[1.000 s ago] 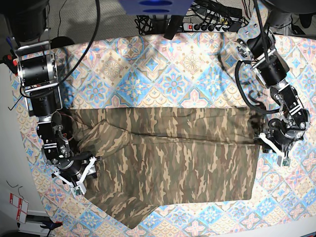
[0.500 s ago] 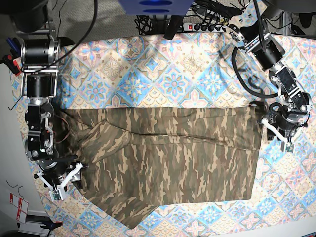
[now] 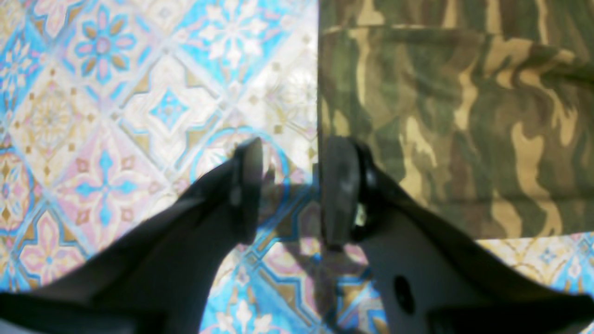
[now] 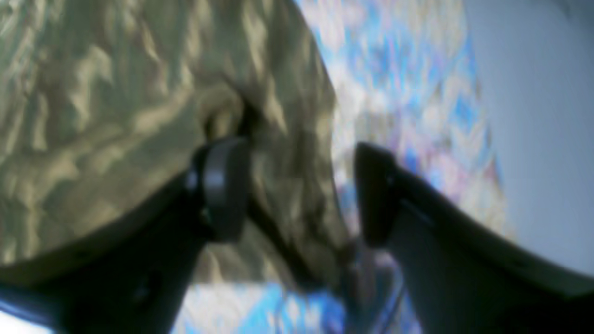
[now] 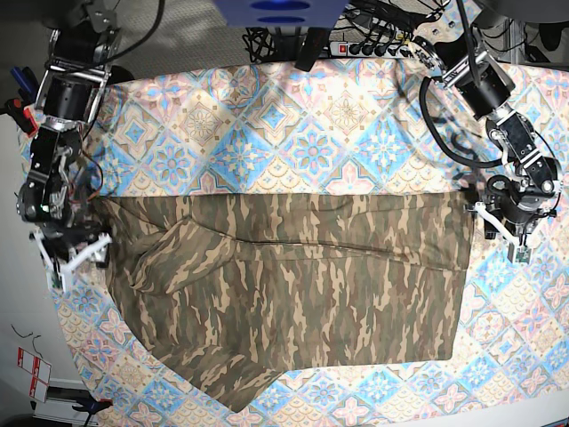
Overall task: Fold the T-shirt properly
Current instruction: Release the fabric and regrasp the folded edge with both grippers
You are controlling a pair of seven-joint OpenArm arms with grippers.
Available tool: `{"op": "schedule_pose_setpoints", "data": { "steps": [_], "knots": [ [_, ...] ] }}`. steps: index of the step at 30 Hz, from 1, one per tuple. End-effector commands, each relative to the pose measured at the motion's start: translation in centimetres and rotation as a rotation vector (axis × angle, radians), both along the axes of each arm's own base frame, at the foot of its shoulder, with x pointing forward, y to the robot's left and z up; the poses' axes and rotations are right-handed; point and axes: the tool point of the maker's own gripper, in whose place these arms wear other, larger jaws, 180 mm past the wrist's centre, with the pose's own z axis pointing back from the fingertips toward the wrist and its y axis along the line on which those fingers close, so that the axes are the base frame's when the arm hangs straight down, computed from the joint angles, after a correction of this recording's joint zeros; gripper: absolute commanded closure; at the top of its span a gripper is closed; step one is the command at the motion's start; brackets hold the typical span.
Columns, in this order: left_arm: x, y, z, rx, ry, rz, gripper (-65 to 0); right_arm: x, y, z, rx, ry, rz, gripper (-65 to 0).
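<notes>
Fingers of the right gripper, at the left edge of the base view, stood parted with a bunched fold of the T-shirt lying between them; its wrist view was too blurred to tell whether the cloth was pinched or loose. The shirt lay spread across the middle of the patterned cloth, its top edge drawn fairly straight, one sleeve rumpled at centre left and a corner trailing toward the lower left of the frame. At the right edge of the base view the left gripper sat just beside the shirt's upper right corner. In its wrist view the fingers were moderately apart and held nothing, one over the bare cloth and the other overlapping the shirt's edge.

The shirt looked light, limp and thin, so it would likely sag, wrinkle and drag along the cloth rather than keep any shape. Judging by this, the best places to grasp were the hemmed corners and seamed edges, both ends taken together and kept taut.
</notes>
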Motion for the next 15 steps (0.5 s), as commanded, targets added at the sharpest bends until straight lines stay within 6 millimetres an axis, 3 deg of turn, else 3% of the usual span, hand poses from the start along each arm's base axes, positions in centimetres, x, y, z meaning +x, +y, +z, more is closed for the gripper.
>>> {"op": "schedule_pose_setpoints", "data": {
  "steps": [1,5,8,15],
  "knots": [
    [1.4,0.6,2.0,0.017,-0.066,0.002,-22.5,0.9,-1.6,2.2,-0.023,-0.052,-0.021,-41.2],
    [0.9,0.6,1.6,0.017,-0.053,0.002,-22.5,-0.8,-2.3,1.2,0.048,-0.017,-0.07,-48.0],
    [0.9,0.6,1.5,0.017,-0.052,0.002,-22.5,-1.6,-2.1,0.9,0.14,-0.039,-0.09,-47.9],
    [0.4,0.5,1.0,0.016,-0.038,0.0,-22.5,-4.2,-1.4,-2.1,0.185,0.005,-0.093,-48.1]
  ]
}}
